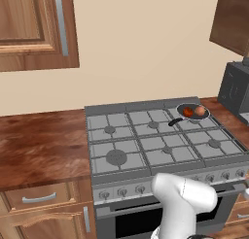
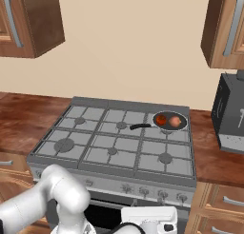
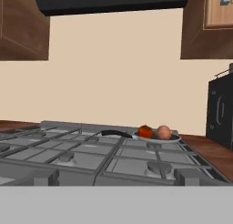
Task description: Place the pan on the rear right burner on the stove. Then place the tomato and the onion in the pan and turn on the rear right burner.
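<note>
pan (image 1: 193,110) on stove (image 1: 121,179) rear right, holding tomato (image 1: 188,111), onion (image 1: 199,110); no readable writing; fingers' state unclear.

One stove (image 1: 165,145), six burners, one pan (image 1: 192,111), one tomato (image 1: 188,111), one onion (image 1: 199,110); front knobs roughly eight, partly hidden
</note>
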{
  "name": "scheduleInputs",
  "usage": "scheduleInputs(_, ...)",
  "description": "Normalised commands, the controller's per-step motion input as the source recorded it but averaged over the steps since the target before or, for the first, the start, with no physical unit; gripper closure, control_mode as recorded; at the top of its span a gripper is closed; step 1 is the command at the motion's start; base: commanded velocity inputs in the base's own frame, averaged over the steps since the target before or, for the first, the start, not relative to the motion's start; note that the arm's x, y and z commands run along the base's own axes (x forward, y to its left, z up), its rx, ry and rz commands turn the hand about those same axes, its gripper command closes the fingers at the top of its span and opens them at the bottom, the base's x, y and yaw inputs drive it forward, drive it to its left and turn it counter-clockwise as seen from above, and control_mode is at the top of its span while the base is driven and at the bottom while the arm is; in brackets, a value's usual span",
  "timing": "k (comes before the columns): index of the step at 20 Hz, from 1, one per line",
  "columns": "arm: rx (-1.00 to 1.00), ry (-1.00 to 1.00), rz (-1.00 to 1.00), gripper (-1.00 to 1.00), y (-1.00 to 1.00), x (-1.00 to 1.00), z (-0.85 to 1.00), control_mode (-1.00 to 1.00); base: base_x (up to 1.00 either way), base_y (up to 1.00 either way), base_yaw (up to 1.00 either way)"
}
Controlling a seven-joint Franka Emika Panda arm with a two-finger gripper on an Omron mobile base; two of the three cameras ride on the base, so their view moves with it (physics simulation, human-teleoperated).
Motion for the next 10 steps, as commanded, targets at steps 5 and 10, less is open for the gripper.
scheduleInputs(5,-0.03,0.00,0.00,-1.00,0.00,0.14,-0.19,-1.00,0.00,0.00,0.00)
scheduleInputs(10,-0.02,0.00,0.00,-1.00,0.00,0.18,-0.18,-1.00,0.00,0.00,0.00)
